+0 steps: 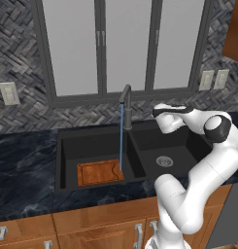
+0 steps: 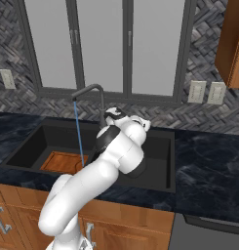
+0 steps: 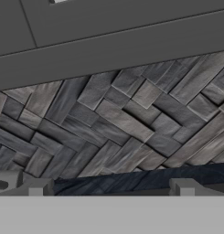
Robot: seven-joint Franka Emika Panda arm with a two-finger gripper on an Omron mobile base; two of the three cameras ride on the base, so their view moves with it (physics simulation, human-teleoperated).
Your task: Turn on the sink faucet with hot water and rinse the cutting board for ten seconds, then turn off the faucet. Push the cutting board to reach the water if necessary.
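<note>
The tool (image 3: 109, 189) stands wide apart, its 2 fingertips (image 3: 186, 187) holding and touching nothing, aimed at the grey herringbone wall tiles (image 3: 127, 123) beneath the window frame (image 3: 109, 50). The white arm (image 1: 188, 194) reaches over the right basin, beside the faucet (image 1: 126, 104). Water (image 1: 121, 141) runs in a thin blue stream (straight down) into the left basin of the black sink (image 1: 67, 151), landing at the right edge of the cutting board (image 1: 99, 172) lying flat there. The tabletop (image 1: 23, 170) is dark marble, with wooden cabinets (image 1: 91, 228) below.
</note>
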